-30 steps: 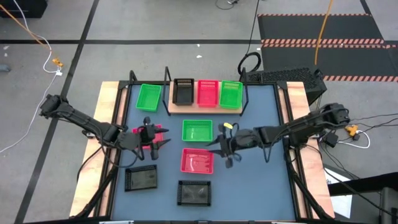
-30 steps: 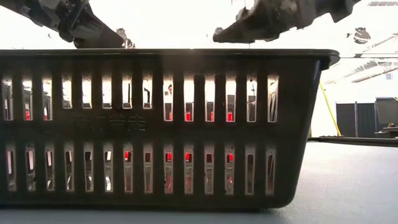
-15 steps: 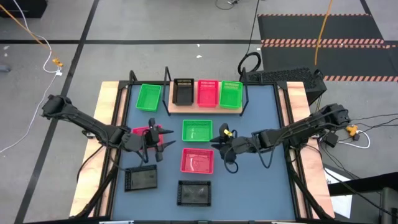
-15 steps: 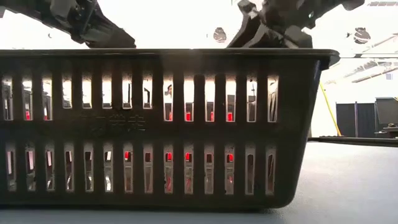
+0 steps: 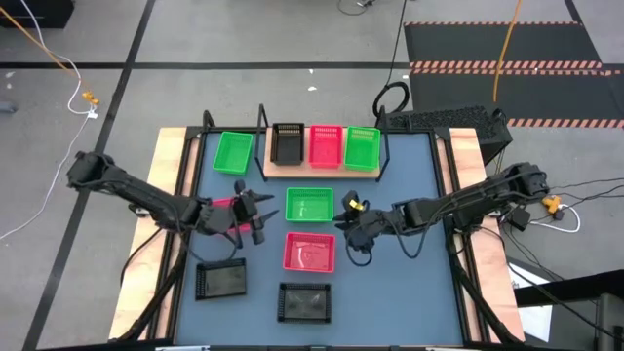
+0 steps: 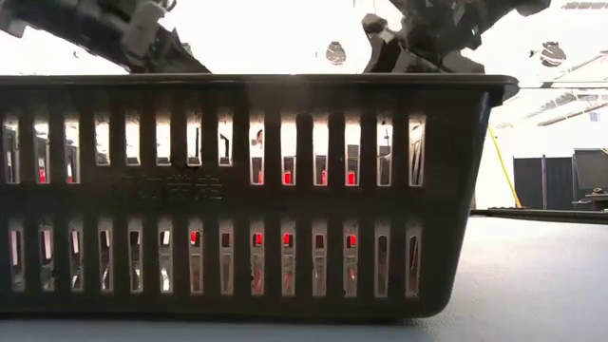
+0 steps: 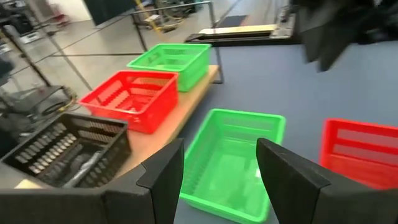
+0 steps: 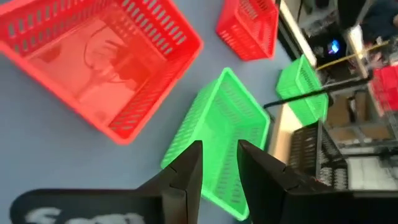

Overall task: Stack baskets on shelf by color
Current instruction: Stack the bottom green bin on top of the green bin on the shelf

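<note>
A green basket point(image 5: 309, 206) point(image 7: 233, 163) sits on its base on the blue-grey tabletop, mid-table. My left gripper point(image 5: 256, 216) point(image 7: 217, 180) is open just left of it, level, with the basket ahead between its fingers. My right gripper point(image 5: 343, 220) point(image 8: 221, 167) is by the basket's near right corner, fingers a narrow gap apart with nothing between them. At the far side, the shelf point(image 5: 322, 171) carries a black basket point(image 5: 287, 142), a red basket point(image 5: 325, 145) and a green basket point(image 5: 362, 147).
On the table lie a red basket point(image 5: 309, 252) near the middle, another red one point(image 5: 222, 204) under my left arm, a green one point(image 5: 232, 153) left of the shelf, and two black ones point(image 5: 220, 280) point(image 5: 305, 301) near the front edge.
My left gripper has moved toward the table's right, off the red basket at the left and toward the middle green basket, sinking a little. My right gripper has stayed beside that basket and rolled about its own axis. No basket has moved.
</note>
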Tool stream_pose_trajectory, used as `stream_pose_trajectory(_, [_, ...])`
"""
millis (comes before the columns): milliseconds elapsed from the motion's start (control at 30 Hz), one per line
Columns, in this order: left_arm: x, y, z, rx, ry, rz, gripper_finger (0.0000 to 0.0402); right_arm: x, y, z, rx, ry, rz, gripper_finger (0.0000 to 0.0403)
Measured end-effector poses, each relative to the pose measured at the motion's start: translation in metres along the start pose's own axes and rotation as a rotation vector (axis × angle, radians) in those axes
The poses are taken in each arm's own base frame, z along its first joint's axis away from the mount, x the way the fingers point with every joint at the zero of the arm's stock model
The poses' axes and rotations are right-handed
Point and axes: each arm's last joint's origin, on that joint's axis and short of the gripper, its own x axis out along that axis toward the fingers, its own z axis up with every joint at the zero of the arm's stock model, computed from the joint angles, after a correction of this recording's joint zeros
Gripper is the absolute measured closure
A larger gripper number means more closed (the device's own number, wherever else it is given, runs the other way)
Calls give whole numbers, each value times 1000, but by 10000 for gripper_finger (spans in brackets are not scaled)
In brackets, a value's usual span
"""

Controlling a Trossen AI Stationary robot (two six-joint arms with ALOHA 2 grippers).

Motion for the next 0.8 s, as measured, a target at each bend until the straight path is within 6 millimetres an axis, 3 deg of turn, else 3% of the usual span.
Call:
stream_pose_trajectory(267, [7, 11, 0, -25, 10, 56, 199, 8, -25, 24, 76, 196, 114, 310])
stream_pose_trajectory(533, [8, 12, -1, -18, 23, 61, 199, 43, -2, 27, -97, 261, 270, 310])
stream_pose_trajectory(800, [9, 13, -3, -5, 42, 69, 199, 34, -4, 26, -56, 293, 281, 310])
